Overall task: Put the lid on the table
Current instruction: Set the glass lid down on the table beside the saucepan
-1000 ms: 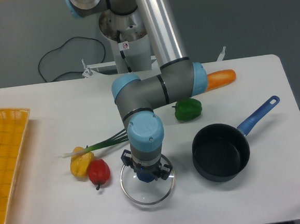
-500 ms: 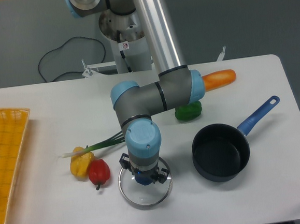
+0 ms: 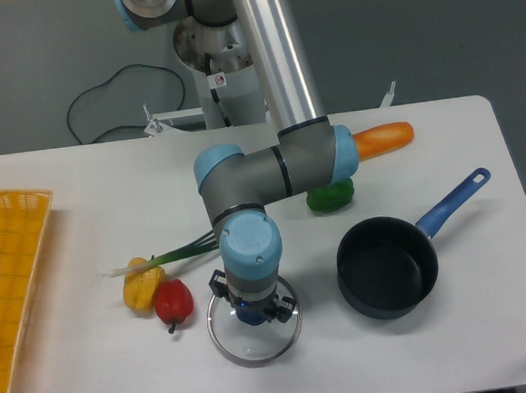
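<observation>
The lid (image 3: 248,344), a round clear glass disc with a thin metal rim, lies flat on the white table (image 3: 80,193) near its front edge. My gripper (image 3: 252,311) points straight down over the lid's centre and is shut on the blue knob, which shows only partly between the fingers. The arm's wrist hides the back part of the lid.
A dark saucepan (image 3: 387,269) with a blue handle stands just right of the lid. Left of it lie a red pepper (image 3: 173,301), a yellow pepper (image 3: 143,288) and a spring onion (image 3: 181,252). Behind are a green pepper (image 3: 329,196) and a carrot (image 3: 384,138). A yellow mesh basket (image 3: 9,271) sits far left.
Over the last second the gripper carried the lid slightly left and down onto the table. Nothing has visibly moved in the last half second.
</observation>
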Motion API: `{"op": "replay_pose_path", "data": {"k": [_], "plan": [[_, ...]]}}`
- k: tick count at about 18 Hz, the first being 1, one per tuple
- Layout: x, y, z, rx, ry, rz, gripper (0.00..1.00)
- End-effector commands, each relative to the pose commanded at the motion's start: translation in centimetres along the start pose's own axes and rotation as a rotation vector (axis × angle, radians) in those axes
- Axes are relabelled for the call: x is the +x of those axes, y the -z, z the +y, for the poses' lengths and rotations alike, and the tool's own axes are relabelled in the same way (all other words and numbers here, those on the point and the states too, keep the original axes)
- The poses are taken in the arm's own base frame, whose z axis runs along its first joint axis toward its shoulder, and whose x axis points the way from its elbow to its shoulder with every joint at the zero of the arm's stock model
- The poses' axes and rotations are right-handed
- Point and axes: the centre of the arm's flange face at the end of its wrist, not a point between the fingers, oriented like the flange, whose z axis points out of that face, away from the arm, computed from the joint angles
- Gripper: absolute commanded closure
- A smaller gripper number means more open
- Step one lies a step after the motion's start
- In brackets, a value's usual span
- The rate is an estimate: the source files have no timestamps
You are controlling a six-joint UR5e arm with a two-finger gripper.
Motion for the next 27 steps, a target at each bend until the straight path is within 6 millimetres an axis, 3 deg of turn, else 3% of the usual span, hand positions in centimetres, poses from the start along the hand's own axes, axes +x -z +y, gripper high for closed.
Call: {"op": "replay_pose_path", "data": {"k": [19,23,27], "plan": [[-0.09,-0.25,-0.03,-0.004,-0.006,0.0,0.27],[-0.19,-0.35,0.04,-0.014,-0.006,-0.008,0.2],[-0.1,-0.19,-0.02,-0.019,-0.009,-0.019,0.2]]}}
